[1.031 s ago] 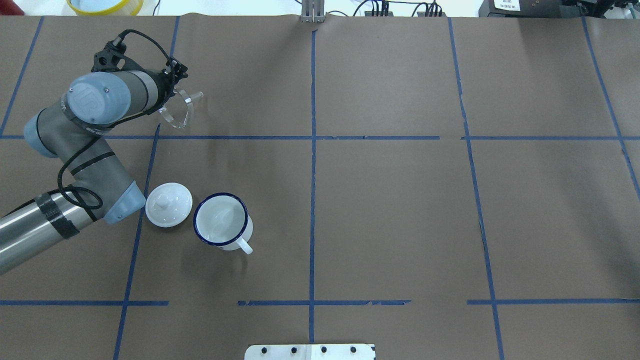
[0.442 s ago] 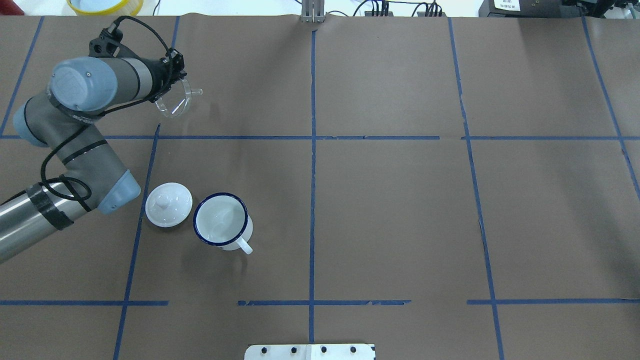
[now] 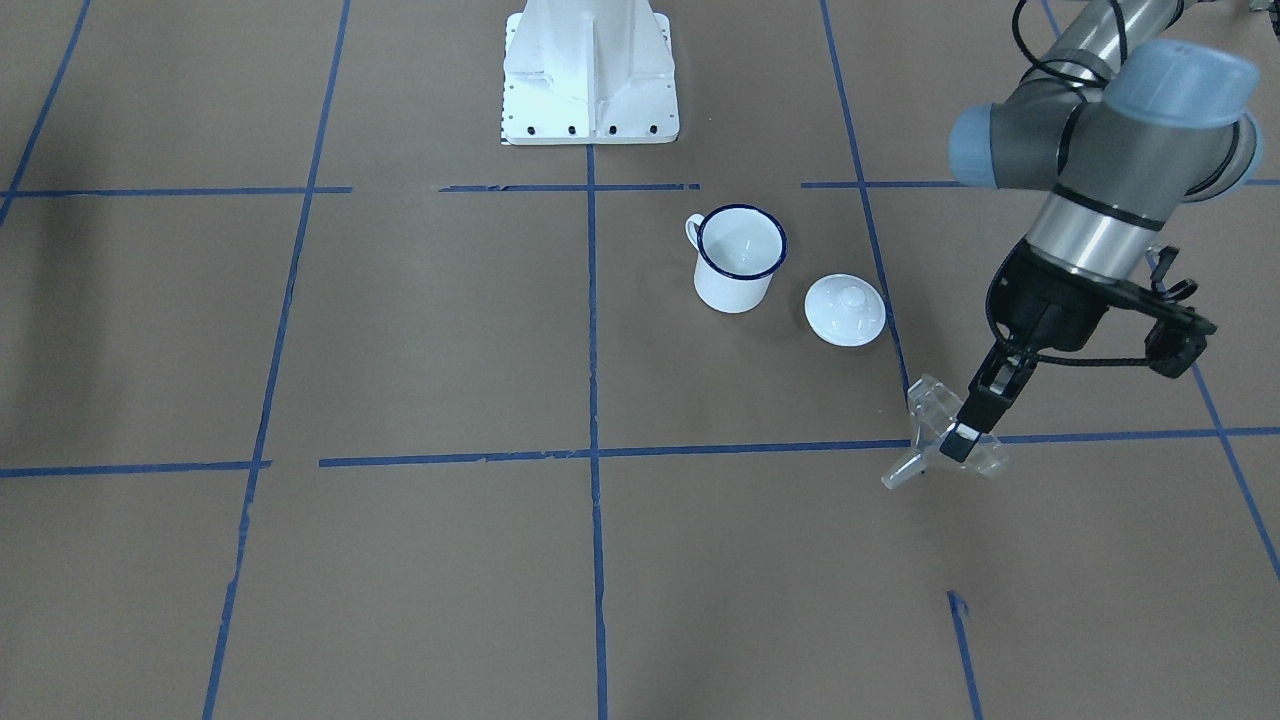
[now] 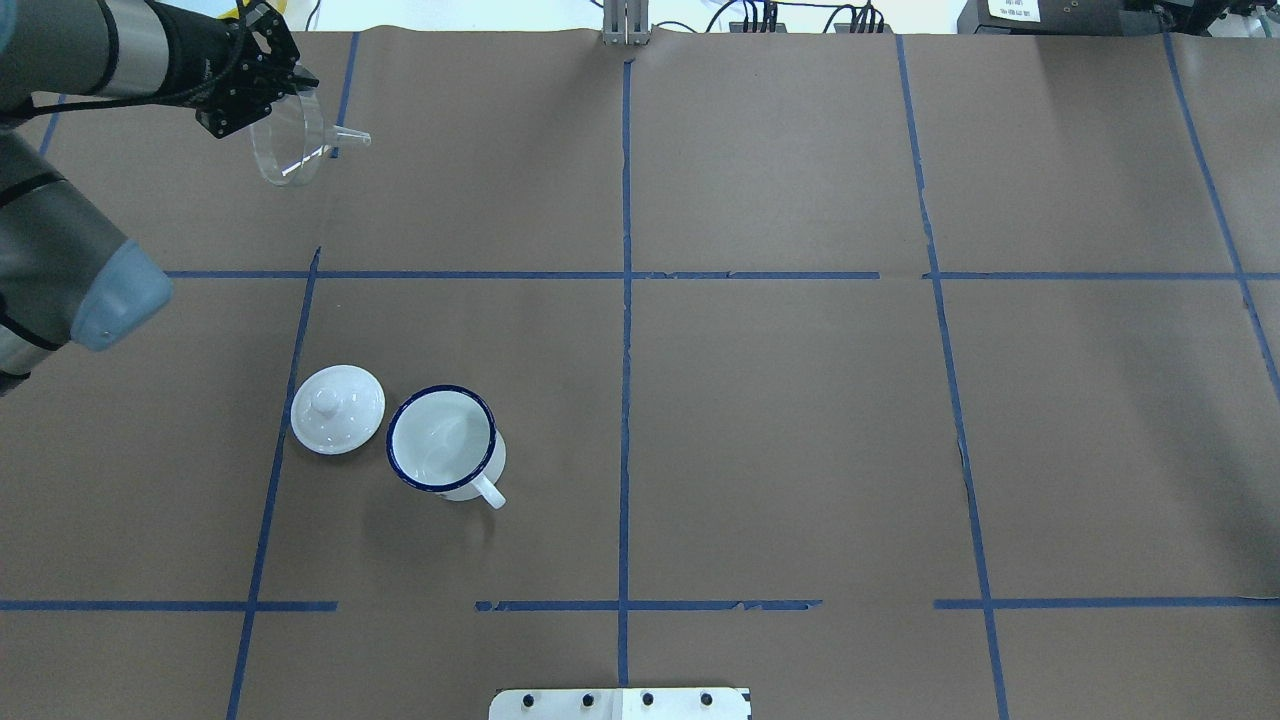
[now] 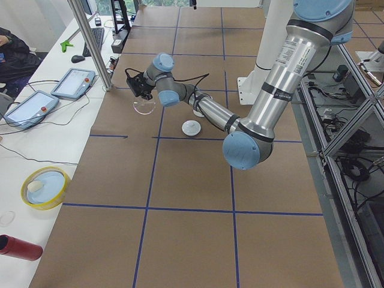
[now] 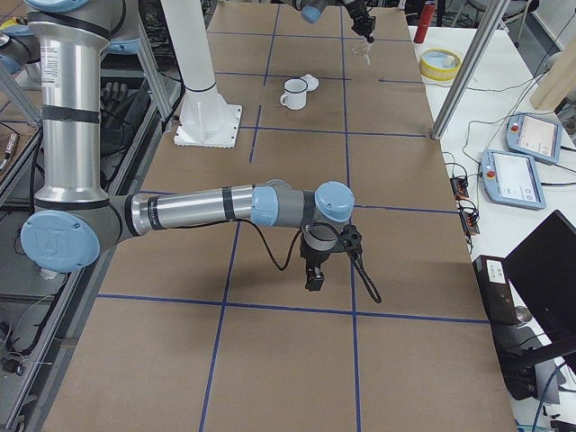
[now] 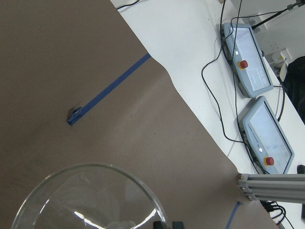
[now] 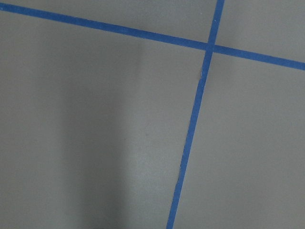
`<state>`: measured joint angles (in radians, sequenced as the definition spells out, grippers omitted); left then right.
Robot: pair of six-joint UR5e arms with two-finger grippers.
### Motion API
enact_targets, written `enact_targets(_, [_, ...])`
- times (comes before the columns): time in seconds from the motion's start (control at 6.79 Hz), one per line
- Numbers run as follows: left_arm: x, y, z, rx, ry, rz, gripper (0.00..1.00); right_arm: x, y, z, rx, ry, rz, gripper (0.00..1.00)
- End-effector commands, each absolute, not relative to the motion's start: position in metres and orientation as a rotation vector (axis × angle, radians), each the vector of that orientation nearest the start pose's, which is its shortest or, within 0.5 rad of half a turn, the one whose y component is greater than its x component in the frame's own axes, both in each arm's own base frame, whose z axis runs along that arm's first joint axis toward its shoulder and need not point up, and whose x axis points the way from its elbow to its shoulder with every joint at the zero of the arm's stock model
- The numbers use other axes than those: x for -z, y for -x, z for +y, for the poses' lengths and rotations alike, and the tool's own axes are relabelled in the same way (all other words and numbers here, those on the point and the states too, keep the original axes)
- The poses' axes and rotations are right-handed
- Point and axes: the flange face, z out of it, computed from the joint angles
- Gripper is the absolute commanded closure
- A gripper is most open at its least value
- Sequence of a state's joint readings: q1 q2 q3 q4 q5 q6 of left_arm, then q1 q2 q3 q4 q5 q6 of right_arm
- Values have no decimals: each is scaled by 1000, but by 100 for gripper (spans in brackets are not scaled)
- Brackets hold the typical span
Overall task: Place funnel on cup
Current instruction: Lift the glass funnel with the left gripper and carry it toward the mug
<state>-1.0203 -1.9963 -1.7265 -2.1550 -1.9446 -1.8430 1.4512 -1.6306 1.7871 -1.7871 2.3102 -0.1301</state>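
Note:
The clear plastic funnel [image 4: 290, 140] hangs tilted in my left gripper [image 4: 272, 100], spout pointing right, above the table's far left corner. It also shows in the front view [image 3: 940, 440] and in the left wrist view [image 7: 90, 200], where its rim fills the bottom. The left gripper is shut on the funnel's rim. The white cup [image 4: 442, 440] with the dark blue rim stands upright and empty, well nearer the robot than the funnel, handle toward the robot. My right gripper [image 6: 315, 281] hangs low over bare table far to the right; I cannot tell whether it is open.
A round white domed lid [image 4: 337, 409] with a knob lies just left of the cup, close to it. A yellow-rimmed bowl [image 5: 42, 187] and teach pendants [image 5: 75, 81] lie beyond the table's far edge. The robot's base plate [image 3: 590, 70] is at the near edge.
My left arm has swung up and toward the far left corner, carrying the funnel with it. The cup and the lid have not moved.

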Motion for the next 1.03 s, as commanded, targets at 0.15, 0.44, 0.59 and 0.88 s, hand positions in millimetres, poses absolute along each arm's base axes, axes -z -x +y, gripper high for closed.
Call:
enact_targets(0.15, [-201,-201,-520,841,-69,1091,100,-605,-11,-462,216,53,-741,0])
enact_targets(0.44, [-147,-270,-458,679,59,1000,100,-605,-11,-462,216,53,-741,0])
enact_targets(0.59, [-139,-302,-437,593,84,964,100,-605,-11,-462,216,53,-741,0])
enact_targets(0.88, [-148,-354,-406,462,40,826,100,-605,-11,-462,216,53,-741,0])
